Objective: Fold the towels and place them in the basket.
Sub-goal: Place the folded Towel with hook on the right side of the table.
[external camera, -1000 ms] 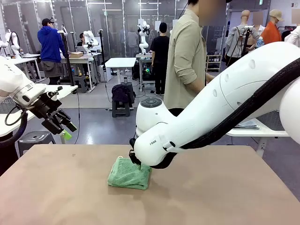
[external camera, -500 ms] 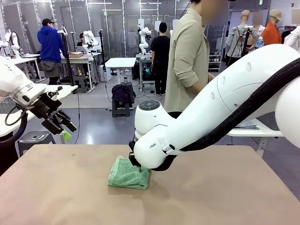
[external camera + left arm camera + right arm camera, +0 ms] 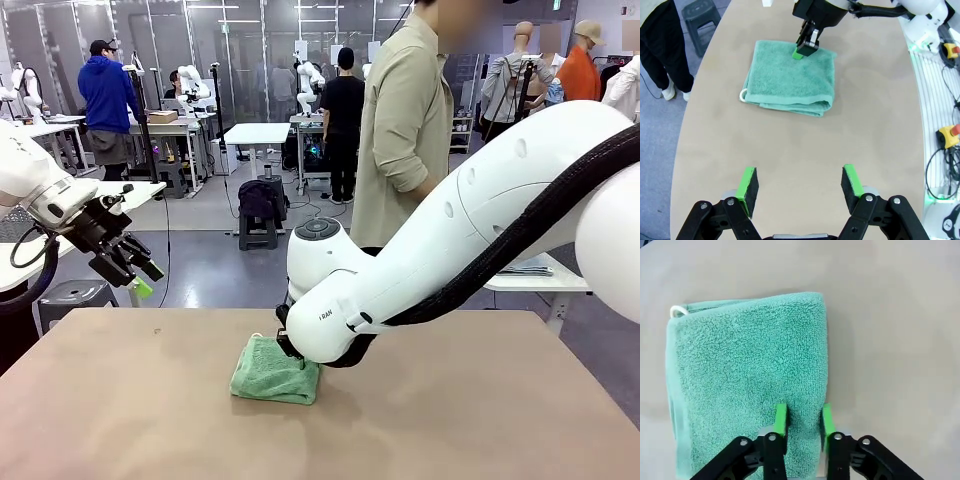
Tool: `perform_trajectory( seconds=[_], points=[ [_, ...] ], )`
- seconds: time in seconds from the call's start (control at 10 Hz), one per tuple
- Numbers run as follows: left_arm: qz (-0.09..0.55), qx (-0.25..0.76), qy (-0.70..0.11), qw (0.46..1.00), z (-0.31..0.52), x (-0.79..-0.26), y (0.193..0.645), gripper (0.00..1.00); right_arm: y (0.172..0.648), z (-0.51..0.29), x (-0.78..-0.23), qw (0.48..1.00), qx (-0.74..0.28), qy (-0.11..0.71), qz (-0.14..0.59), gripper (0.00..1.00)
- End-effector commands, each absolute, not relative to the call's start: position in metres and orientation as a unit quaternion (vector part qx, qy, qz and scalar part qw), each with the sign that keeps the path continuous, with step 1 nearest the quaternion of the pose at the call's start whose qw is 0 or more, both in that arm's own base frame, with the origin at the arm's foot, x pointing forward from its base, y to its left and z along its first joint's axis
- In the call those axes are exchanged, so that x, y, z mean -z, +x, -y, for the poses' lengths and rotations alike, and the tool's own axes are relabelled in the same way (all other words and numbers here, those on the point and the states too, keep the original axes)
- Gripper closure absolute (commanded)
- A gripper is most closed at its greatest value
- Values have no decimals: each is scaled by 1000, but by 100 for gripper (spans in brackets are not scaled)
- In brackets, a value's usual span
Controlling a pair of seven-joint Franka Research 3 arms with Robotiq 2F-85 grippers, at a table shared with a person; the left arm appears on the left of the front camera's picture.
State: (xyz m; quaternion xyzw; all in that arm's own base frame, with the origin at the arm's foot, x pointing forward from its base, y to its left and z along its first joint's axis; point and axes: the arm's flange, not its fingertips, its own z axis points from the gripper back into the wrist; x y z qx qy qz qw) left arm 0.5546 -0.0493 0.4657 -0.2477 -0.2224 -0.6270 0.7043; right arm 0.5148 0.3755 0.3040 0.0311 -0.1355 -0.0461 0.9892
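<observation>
A mint green towel (image 3: 265, 375) lies folded into a thick square on the brown table (image 3: 450, 420), left of centre. My right gripper (image 3: 298, 362) reaches down onto its right edge. In the right wrist view the right gripper (image 3: 802, 417) has its green pads drawn close, pinching a strip of towel (image 3: 740, 370) along the fold. The left wrist view looks down on the towel (image 3: 785, 82) with the right gripper (image 3: 802, 50) at its far edge. My left gripper (image 3: 140, 275) hangs open above the table's left end, its own view showing the left gripper (image 3: 800, 185) apart over bare table. The basket is out of view.
A person in a beige shirt (image 3: 400, 130) stands at the far side of the table, with dark trouser legs (image 3: 660, 45) beside the table edge. A grey stool (image 3: 75, 293) sits off the left corner. The towel's white loop (image 3: 676, 310) pokes out at one corner.
My right gripper's jaws have closed in on the towel's edge and the right arm has sunk slightly. The left arm and the towel have stayed put.
</observation>
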Motion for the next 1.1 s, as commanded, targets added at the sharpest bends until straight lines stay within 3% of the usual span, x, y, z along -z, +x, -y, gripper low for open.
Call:
perform_trajectory(
  seconds=[0.0, 0.1, 0.2, 0.3, 1.0],
  points=[
    [222, 621, -247, 710, 50, -466, 555, 16, 519, -377, -302, 987, 41, 35, 149, 91],
    [222, 621, -247, 710, 50, -466, 555, 16, 518, -377, -303, 987, 42, 36, 150, 77],
    [222, 621, -247, 710, 50, -466, 555, 16, 518, -376, -304, 987, 40, 35, 149, 100],
    [222, 621, -247, 710, 50, -466, 555, 16, 519, -375, -307, 988, 40, 33, 148, 97],
    [222, 621, -247, 710, 50, -466, 555, 16, 516, -376, -306, 989, 46, 34, 139, 100]
  ],
)
